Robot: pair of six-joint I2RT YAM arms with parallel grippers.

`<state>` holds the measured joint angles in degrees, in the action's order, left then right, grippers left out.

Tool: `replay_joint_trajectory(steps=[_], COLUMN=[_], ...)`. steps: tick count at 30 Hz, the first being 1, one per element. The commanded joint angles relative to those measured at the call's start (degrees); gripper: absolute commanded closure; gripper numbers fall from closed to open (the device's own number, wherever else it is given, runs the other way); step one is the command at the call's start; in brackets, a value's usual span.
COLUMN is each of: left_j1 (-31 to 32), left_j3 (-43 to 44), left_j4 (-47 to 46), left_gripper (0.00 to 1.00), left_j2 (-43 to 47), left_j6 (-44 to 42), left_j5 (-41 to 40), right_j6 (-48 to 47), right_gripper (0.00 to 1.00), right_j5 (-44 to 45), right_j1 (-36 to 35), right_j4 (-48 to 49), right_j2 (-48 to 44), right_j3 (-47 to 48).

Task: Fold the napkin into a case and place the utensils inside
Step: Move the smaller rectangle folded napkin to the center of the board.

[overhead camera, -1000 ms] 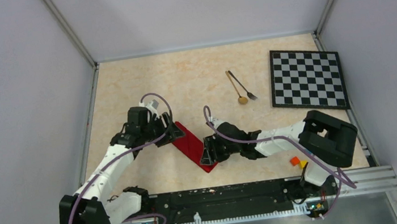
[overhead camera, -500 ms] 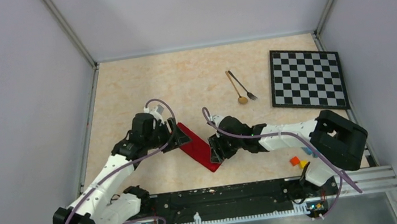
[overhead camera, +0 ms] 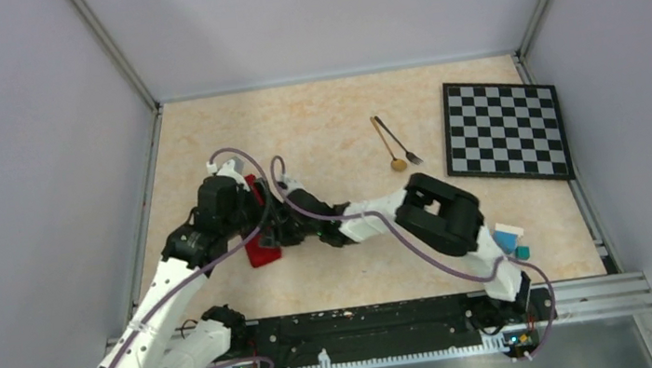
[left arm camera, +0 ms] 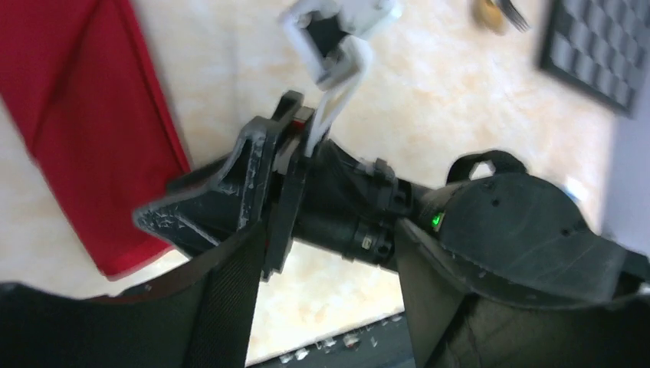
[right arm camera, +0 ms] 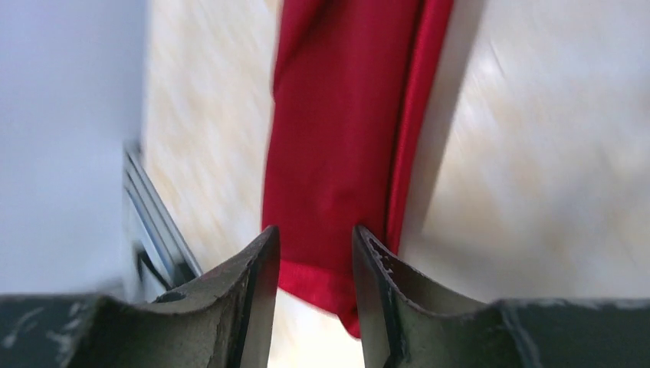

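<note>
Between the two grey, scratched fingers (right arm camera: pixel 257 291) of the right gripper (right arm camera: pixel 313 230), at the bottom of the right wrist view, a narrow gap is showing, and the folded red napkin (right arm camera: pixel 337 115) is filling it. That picture is smeared, so I cannot tell whether the fingers are pinching the cloth or only straddling its near end. The napkin is lying as a long, narrow packet, running from that gap up to the top of the frame on the beige table (right arm camera: pixel 536 153).

At the bottom of the left wrist view, the left gripper (left arm camera: pixel 328 234) is holding its dark fingers (left arm camera: pixel 222 307) well apart, clamping nothing. The right gripper is showing in the gap between them, and the napkin is lying at the upper left of that frame.

Seen from above, both grippers are meeting over the napkin, left of the frame's centre, with the right arm (overhead camera: pixel 373 211) reaching across from the lower right. Well apart from them, up and right of centre, the gold spoon (overhead camera: pixel 386 142) and the dark fork (overhead camera: pixel 398 140) are lying on the table, their handle ends close together and their heads spread, just left of the checkered board (overhead camera: pixel 505 129). Small blue blocks (overhead camera: pixel 509 238) are sitting at the lower right, beside the right arm.
</note>
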<state>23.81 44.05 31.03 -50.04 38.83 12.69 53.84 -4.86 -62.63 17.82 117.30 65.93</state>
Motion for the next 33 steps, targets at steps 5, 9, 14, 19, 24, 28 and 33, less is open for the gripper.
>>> replay_joint_trajectory(steps=[5, 9, 14, 19, 24, 28, 33], left_j1=[-6.09, -16.90, -19.38, -19.42, -17.84, -15.93, -14.93], left_j3=[11.69, 11.51, 8.07, 7.67, 6.72, 7.45, 8.70], left_j4=[12.65, 12.07, 8.61, 5.10, -2.22, -3.62, -5.14], left_gripper=[0.26, 0.25, 0.26, 0.28, 0.36, 0.52, 0.60], left_j2=[-0.69, -0.63, -7.18, -20.17, -30.18, -36.47, -43.88], left_j6=[-3.69, -3.68, -2.75, -6.66, -13.37, -15.43, -18.74], left_j5=[-14.01, -9.82, -10.87, -18.49, -23.40, -28.21, -36.47], right_j6=[4.66, 5.07, -1.33, -12.78, -17.96, -18.75, -20.45], right_gripper=[0.48, 0.41, 0.41, 0.40, 0.41, 0.41, 0.42], right_j5=[-4.66, -9.89, -15.40, -13.97, -14.15, -15.44, -14.74], right_j1=[1.63, 6.27, 13.75, 16.53, 16.75, 16.75, 16.75], right_j4=[12.13, 22.01, 19.39, 5.58, 2.32, 4.25, 4.97], right_j2=[7.74, -4.81, -17.71, -30.08, -35.89, -37.68, -41.84], right_j3=[13.81, -5.02, -19.26, -23.45, -25.40, -27.51, -31.07])
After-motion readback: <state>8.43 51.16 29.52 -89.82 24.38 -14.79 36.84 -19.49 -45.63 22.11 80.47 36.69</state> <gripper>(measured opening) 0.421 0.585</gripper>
